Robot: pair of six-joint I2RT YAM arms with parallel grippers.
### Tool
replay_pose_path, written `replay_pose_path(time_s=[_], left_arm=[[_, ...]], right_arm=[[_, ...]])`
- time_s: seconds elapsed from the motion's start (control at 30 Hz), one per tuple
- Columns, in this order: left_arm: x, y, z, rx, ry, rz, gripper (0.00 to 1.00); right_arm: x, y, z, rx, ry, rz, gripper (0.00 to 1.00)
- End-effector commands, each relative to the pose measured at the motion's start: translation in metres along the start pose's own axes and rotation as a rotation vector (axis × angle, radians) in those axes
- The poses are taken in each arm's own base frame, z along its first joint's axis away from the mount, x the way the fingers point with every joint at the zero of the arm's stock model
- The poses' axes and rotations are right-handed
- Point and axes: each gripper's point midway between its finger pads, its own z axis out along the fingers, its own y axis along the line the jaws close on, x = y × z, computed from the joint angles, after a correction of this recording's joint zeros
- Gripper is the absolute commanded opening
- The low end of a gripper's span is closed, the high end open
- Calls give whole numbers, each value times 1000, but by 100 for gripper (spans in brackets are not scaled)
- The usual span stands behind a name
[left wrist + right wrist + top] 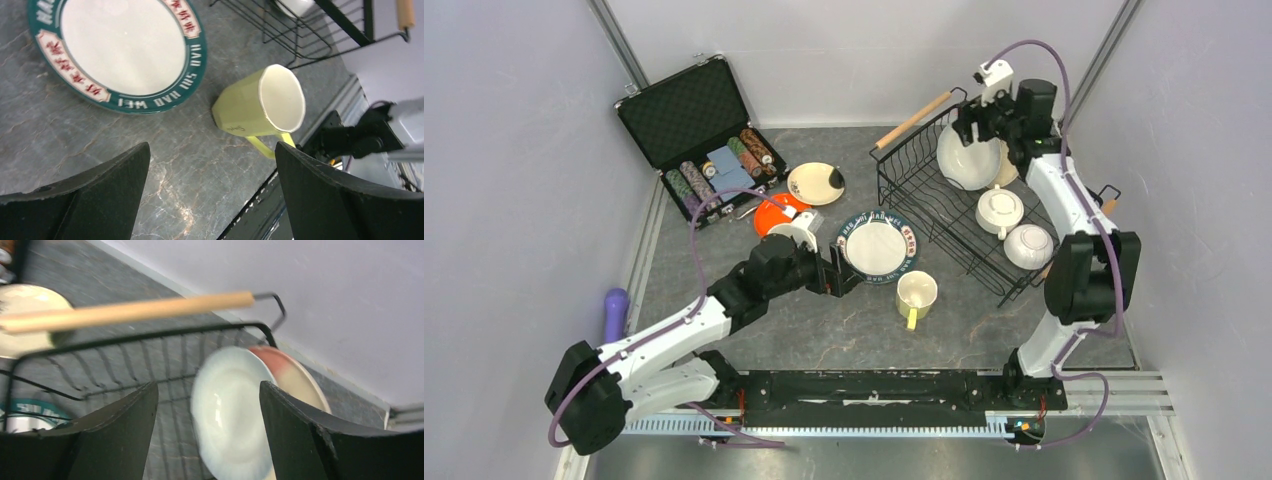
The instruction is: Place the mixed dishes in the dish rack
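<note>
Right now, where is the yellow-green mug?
The yellow-green mug sits mid-table in the top view, just right of the teal-rimmed plate, left of the dish rack.

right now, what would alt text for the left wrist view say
A yellow-green mug stands on the grey marbled table just ahead of the left gripper, whose black fingers are spread open. A teal-rimmed plate lies flat at upper left, and a corner of the dish rack shows at top right.
</note>
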Motion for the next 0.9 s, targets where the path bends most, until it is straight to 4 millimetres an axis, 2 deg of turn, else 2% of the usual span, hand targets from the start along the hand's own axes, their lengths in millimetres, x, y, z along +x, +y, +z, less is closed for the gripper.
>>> replay_pose_path(time_s=[0.0, 0.07, 0.17, 0.3, 0.4, 0.53, 0.7, 0.87], left_arm=[[3, 34, 7, -214, 3, -168, 99], [13, 51, 9, -313, 4, -266, 97], [23, 61, 14, -392, -25, -367, 96], [35, 71, 22, -451, -89, -516, 97], [37, 68, 34, -406, -162, -634, 95], [47, 68, 43, -452, -208, -714, 95], [55, 67, 62, -460, -238, -792, 92], [67, 80, 77, -504, -256, -853, 82]], right_arm=[[-82, 56, -34, -36, -150, -12, 81], [-90, 82, -43, -57, -170, 52, 81], [-98, 121, -65, -115, -266, 157, 80], [-95, 148, -103, -146, -373, 260, 78], [-93, 157, -124, -167, -407, 287, 78], [-94, 159, -148, -160, -440, 266, 78], [-94, 161, -164, -155, -455, 247, 79], [-99, 166, -179, -177, -503, 246, 79]])
